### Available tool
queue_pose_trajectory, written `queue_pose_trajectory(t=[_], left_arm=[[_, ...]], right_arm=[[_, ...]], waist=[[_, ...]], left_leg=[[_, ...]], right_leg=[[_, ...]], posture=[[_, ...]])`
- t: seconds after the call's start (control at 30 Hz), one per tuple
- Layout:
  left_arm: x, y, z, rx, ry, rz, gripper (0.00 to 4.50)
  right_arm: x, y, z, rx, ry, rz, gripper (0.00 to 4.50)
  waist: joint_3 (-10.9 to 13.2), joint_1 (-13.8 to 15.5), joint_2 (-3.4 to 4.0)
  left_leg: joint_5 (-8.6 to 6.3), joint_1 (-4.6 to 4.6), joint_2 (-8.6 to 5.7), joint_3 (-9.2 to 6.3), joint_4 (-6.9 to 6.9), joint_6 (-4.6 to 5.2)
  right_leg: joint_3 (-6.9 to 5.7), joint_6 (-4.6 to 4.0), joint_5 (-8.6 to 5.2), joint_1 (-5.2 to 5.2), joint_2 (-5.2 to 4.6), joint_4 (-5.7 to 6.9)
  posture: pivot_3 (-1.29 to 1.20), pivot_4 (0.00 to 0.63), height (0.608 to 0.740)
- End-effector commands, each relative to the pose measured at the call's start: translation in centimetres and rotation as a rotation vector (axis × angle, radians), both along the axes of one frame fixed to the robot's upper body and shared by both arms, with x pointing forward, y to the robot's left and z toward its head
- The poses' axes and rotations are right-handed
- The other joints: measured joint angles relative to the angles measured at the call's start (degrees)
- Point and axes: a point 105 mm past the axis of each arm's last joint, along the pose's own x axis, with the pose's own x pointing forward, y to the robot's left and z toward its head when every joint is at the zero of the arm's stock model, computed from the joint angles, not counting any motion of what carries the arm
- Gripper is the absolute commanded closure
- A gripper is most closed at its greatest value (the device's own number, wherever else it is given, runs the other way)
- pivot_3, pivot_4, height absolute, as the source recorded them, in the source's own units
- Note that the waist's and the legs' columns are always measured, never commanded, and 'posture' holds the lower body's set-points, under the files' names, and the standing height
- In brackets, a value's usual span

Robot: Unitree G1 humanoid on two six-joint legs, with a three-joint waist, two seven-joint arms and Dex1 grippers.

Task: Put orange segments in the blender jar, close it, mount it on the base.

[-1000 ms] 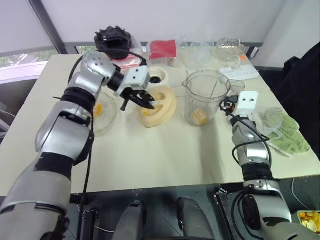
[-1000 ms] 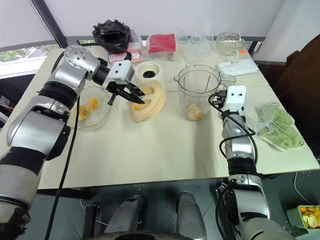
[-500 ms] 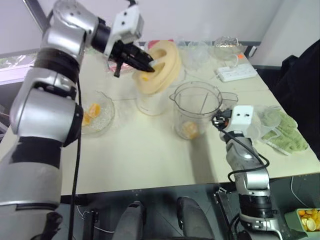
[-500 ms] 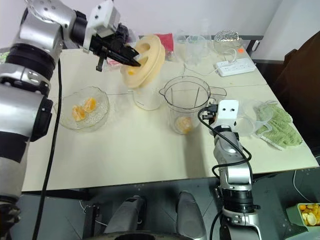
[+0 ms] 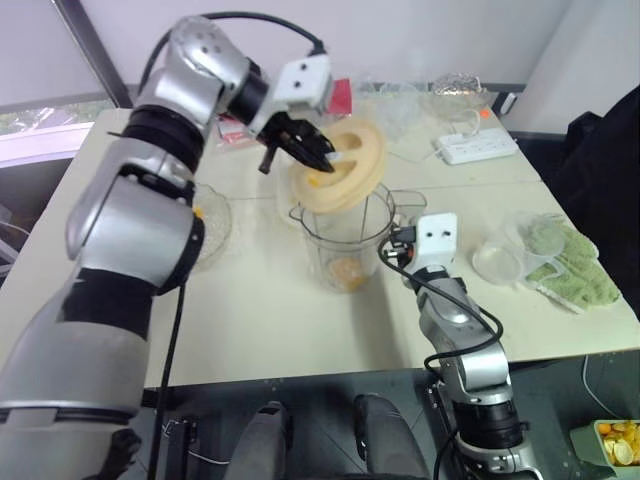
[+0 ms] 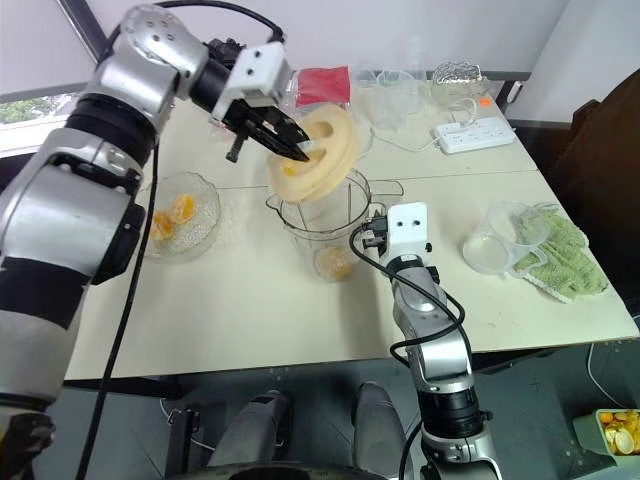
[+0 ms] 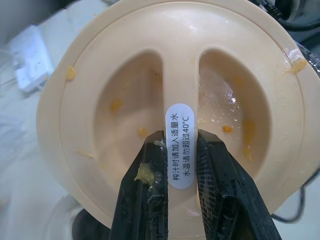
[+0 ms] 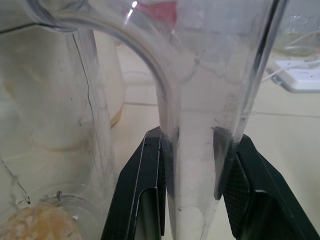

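The clear blender jar (image 5: 345, 240) stands mid-table with orange segments (image 6: 335, 262) at its bottom. My right gripper (image 8: 192, 137) is shut on the jar's side handle (image 8: 200, 100), coming in level from the near right. My left gripper (image 7: 181, 137) is shut on the centre ridge of a flat cream lid (image 5: 345, 175), held tilted just above the jar's rim. More orange segments (image 6: 172, 212) lie in a scalloped glass dish (image 6: 205, 195) to the left. The cream base (image 8: 65, 100) shows through the jar's wall, behind the jar.
A white power strip (image 5: 475, 145), a red packet (image 6: 325, 85) and clear containers (image 6: 400, 90) line the back edge. To the right lie a clear round tub (image 6: 495, 240) and a green cloth (image 6: 565, 255).
My left gripper has lifted the lid a little higher. My right gripper has pulled the jar left and nearer, to beneath the lid.
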Motion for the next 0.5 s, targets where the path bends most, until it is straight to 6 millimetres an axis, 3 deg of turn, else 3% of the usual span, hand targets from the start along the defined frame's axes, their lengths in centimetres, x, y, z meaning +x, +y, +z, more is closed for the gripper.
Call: queue_pose_trajectory(t=[0.03,0.23,0.5], left_arm=[[-0.7,-1.4,1.9,0.024,-0.070,-0.055,4.28],[-1.1,-2.7,0.9,0.077,-0.062,-0.096,4.28],[-1.6,-2.3,-1.9,0.209,-0.040,-0.156,4.28]], right_arm=[[-0.8,1.0,1.1,-0.003,-0.060,0.042,3.58],[-1.1,0.4,-1.0,-0.037,-0.017,0.021,3.58],[-1.1,0.0,-1.3,-0.040,-0.022,-0.004,3.58]], waist=[[0.0,-0.2,0.00],[0.0,-0.1,0.00],[0.0,0.0,0.01]], left_leg=[[0.00,0.00,0.00,0.00,0.00,0.00],[0.00,0.04,0.00,0.01,0.00,0.00],[0.00,0.08,0.01,0.00,0.01,0.00]], right_leg=[[0.00,0.00,0.00,0.00,0.00,0.00],[0.01,0.00,0.00,0.00,0.00,0.02],[0.04,0.00,-0.01,0.05,0.00,0.02]], posture=[[0.00,0.150,0.740],[0.00,0.150,0.740],[0.00,0.150,0.740]])
